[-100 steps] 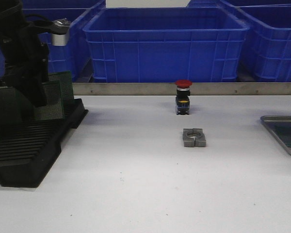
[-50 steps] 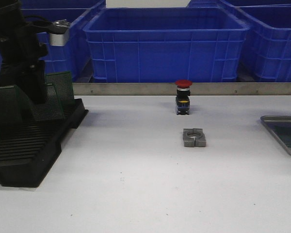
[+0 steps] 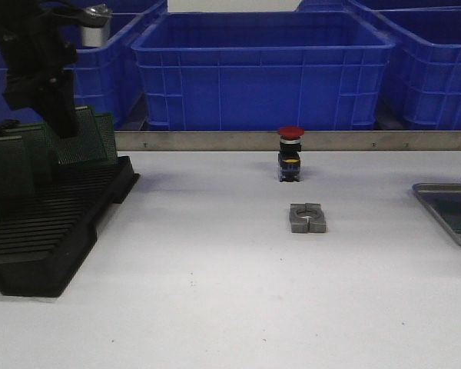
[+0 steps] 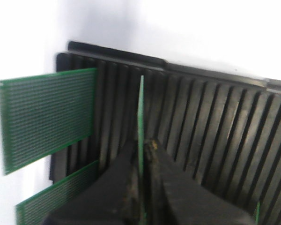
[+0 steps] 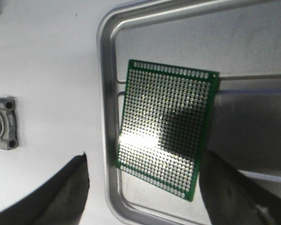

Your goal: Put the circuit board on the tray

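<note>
Left gripper (image 4: 141,187) clamped edge-on to a green circuit board (image 4: 141,122), lifted above the black slotted rack (image 3: 50,231) at the table's left side. Right gripper (image 5: 145,187) spread wide over the tray (image 5: 105,75) at the right edge, holding nothing. Flat on that tray, a second perforated board (image 5: 166,136). Mid-table, a grey metal clamp block (image 3: 307,217); just behind, a red-capped push button (image 3: 290,154). Farthest back, blue bins (image 3: 261,73) beyond the rail.

Shiny metal tray (image 5: 178,14), matt black plastic rack (image 3: 54,231), glossy blue plastic bins (image 3: 261,77).
</note>
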